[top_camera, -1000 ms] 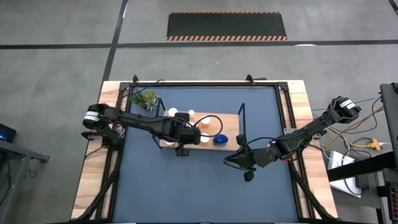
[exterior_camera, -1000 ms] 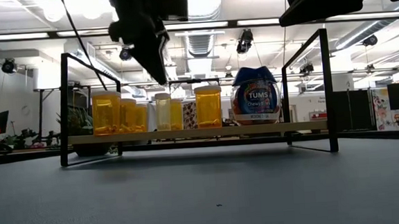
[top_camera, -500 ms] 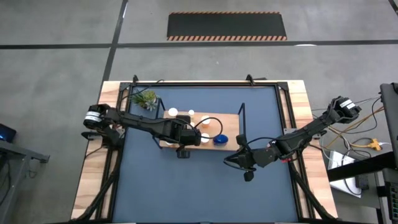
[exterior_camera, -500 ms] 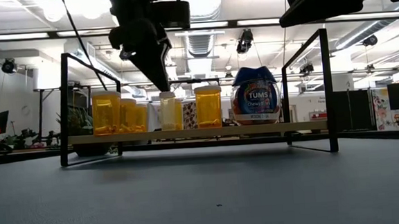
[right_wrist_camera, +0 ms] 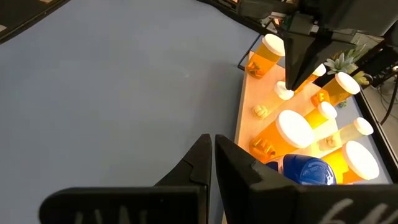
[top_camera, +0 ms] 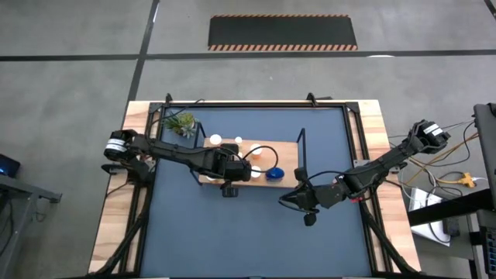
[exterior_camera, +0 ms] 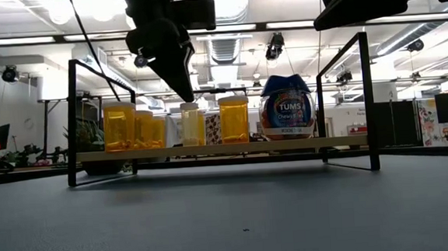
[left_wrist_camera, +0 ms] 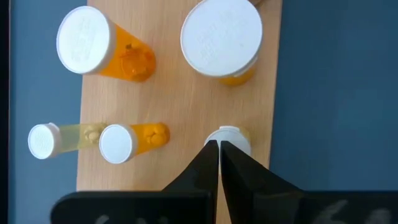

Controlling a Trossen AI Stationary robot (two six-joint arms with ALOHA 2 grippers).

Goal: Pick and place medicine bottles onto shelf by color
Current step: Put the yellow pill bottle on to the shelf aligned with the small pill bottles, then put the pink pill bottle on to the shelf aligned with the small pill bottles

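Although most bottles already stand on the shelf, the one that matters now is the small pale bottle at the shelf's front edge, upright with its white cap up, its long axis vertical. In the left wrist view that bottle shows cap-on from above, lying just past the tips of the left gripper, whose fingers are pressed together and hold nothing. From table height the left gripper hangs directly over the cap, tilted, with its tips at or just above it; whether they touch cannot be told. The other bottles stand near it: two tall orange ones and farther along the board, and two slim ones and across it, all upright. The blue bottle stands at the shelf's right end. Seen from overhead, the left gripper is over the shelf's near edge, while the right gripper, also closed and empty, waits over the mat well off the board. The left arm is clearly the nearer; any nudge or regrasp would come from straight above, along the bottle's axis.
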